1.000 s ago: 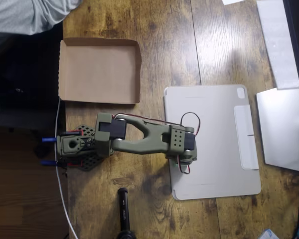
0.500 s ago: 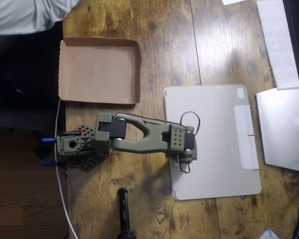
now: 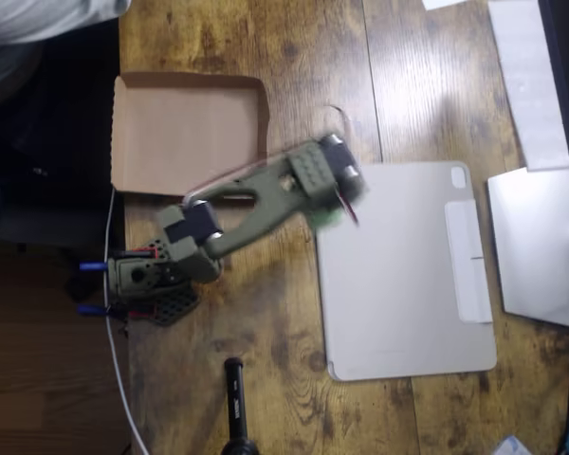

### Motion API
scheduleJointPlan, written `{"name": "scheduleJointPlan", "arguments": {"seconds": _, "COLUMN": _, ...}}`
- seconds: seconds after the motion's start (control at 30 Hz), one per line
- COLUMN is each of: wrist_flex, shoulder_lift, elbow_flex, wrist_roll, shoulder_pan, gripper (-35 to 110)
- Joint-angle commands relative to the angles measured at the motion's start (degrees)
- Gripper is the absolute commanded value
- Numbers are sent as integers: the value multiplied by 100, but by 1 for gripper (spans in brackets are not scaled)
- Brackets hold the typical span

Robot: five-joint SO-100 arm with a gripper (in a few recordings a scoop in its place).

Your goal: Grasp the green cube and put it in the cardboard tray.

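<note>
Swinging off the grey tablet cover [image 3: 408,275], my arm has come round toward the cardboard tray [image 3: 185,133], which lies up and to the left of the hand [image 3: 334,204] in the overhead view. A blurred patch of the green cube [image 3: 326,219] shows under the wrist, apparently carried in the hand. I cannot tell how the fingers sit, hidden beneath the arm.

Matt cardboard tray [image 3: 185,133] on grained wooden table [image 3: 266,379].

No legible text

Nothing on the wooden table [image 3: 266,332] carries writing, labels, brands or numbers that can be read.
</note>
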Motion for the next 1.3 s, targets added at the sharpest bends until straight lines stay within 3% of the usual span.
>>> {"name": "scheduleJointPlan", "arguments": {"seconds": 0.0, "wrist_flex": 79, "shoulder_lift": 642, "elbow_flex": 149, "wrist_roll": 308, "shoulder_pan": -984, "gripper": 12}}
{"name": "scheduleJointPlan", "arguments": {"seconds": 0.27, "wrist_flex": 35, "shoulder_lift": 167, "elbow_flex": 580, "wrist_roll": 18, "shoulder_pan": -2865, "gripper": 10}}
{"name": "scheduleJointPlan", "arguments": {"seconds": 0.63, "wrist_flex": -264, "shoulder_lift": -123, "elbow_flex": 1415, "wrist_roll": -158, "shoulder_pan": -4210, "gripper": 10}}
{"name": "scheduleJointPlan", "arguments": {"seconds": 1.03, "wrist_flex": -387, "shoulder_lift": -325, "elbow_flex": 1354, "wrist_roll": 0, "shoulder_pan": -4403, "gripper": 16}}
{"name": "scheduleJointPlan", "arguments": {"seconds": 1.27, "wrist_flex": -387, "shoulder_lift": -272, "elbow_flex": 1433, "wrist_roll": 18, "shoulder_pan": -4333, "gripper": 38}}
